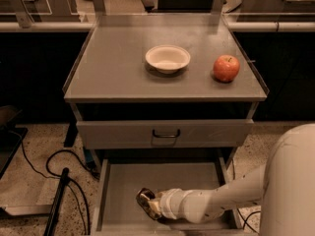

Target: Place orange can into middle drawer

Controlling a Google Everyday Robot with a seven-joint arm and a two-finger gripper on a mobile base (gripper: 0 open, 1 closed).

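The middle drawer (123, 181) is pulled out at the bottom of the grey cabinet, a broad shallow tray. The orange can (145, 199), dented and gold-brown, sits low inside the drawer near its front. My white arm reaches in from the lower right, and my gripper (153, 204) is at the can, with its end right against it. The can hides the fingertips.
A white bowl (168, 58) and a red apple (226, 68) stand on the cabinet top (108, 68). A shut drawer front with a black handle (166, 133) is above the open drawer. Black cables (49, 171) lie on the floor at left.
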